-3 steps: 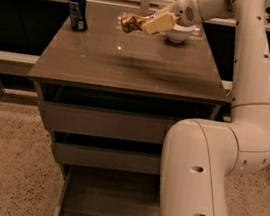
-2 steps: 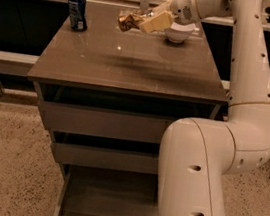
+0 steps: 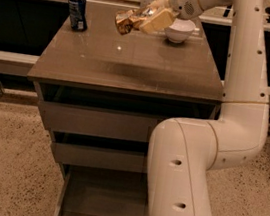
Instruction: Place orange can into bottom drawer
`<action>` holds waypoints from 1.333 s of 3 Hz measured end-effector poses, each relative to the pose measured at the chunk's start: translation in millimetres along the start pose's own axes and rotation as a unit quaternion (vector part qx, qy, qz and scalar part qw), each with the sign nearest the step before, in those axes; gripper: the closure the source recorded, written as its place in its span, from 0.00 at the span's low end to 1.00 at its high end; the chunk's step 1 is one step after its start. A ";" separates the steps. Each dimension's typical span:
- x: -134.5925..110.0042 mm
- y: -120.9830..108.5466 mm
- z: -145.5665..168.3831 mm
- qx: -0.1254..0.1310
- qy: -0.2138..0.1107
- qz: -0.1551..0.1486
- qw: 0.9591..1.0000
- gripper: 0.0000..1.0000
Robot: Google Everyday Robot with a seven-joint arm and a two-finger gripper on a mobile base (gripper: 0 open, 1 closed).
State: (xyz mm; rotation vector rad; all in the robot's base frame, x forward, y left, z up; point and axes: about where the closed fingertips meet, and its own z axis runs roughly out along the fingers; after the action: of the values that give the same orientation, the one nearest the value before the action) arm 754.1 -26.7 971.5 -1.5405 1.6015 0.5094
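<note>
The orange can (image 3: 124,21), crumpled and shiny tan, hangs above the back of the cabinet top (image 3: 132,61). My gripper (image 3: 140,21) is shut on the can, its cream fingers (image 3: 157,20) clamped along the can's right side. Far below, the bottom drawer (image 3: 104,196) is pulled out, a wide shallow grey tray near the floor. My white arm covers the drawer's right part.
A dark blue can (image 3: 77,12) stands at the cabinet's back left corner. A white bowl (image 3: 179,30) sits at the back right, just behind the gripper. The two upper drawers (image 3: 97,122) are closed. Speckled floor surrounds the cabinet.
The gripper with the orange can has risen slightly and shifted a little to the left above the cabinet top. Nothing else moved.
</note>
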 end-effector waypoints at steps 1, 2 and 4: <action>15.3 25.4 51.5 -0.050 -0.007 0.030 0.998 1.00; 22.4 38.0 80.4 -0.066 -0.030 0.056 0.996 1.00; 16.2 28.8 88.2 -0.052 -0.049 0.063 0.995 1.00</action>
State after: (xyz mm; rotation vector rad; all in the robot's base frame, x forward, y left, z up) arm 753.4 36.2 901.3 -1.4719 1.6248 0.7362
